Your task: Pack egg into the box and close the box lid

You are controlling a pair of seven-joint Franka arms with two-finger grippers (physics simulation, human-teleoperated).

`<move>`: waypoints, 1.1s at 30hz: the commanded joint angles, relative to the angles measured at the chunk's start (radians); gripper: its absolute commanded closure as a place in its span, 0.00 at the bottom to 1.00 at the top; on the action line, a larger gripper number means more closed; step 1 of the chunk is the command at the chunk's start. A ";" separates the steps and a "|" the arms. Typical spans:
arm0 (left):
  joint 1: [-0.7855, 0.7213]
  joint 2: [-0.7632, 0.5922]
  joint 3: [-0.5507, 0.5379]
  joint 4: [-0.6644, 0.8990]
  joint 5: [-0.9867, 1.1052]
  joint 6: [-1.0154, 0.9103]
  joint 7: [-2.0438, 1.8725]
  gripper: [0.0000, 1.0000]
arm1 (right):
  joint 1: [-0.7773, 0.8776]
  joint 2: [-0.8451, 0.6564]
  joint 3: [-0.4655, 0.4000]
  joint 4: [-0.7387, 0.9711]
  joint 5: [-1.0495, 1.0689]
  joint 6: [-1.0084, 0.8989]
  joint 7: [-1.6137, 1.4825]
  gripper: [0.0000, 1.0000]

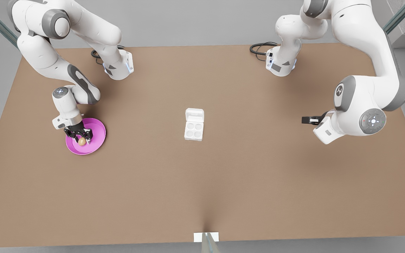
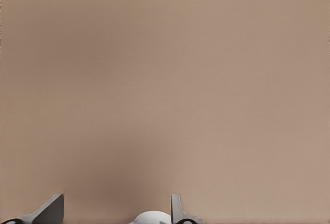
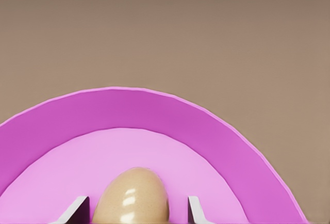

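Right gripper (image 1: 80,136) over pink plate (image 1: 97,130), jaws spread astride egg (image 3: 131,198). Egg smooth, fragile: pinch midsection gently. Left gripper (image 1: 305,120) waits far from plate, jaws spread.

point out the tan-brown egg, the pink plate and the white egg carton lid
tan-brown oval egg (image 3: 133,198), right wrist view, middle of its shell
round pink plate (image 1: 97,127), front view, bare rim
white rounded-rectangular carton lid (image 1: 194,115), front view, centre of the open flap
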 commanded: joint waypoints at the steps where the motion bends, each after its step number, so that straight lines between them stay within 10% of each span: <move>1: 0.000 0.000 0.000 0.000 0.000 0.000 0.000 0.00 | -0.002 -0.002 0.000 0.000 -0.001 0.000 0.000 0.29; 33: 0.000 0.006 0.000 0.004 0.002 0.003 0.002 0.00 | -0.014 -0.008 0.023 0.012 -0.004 0.000 0.000 0.48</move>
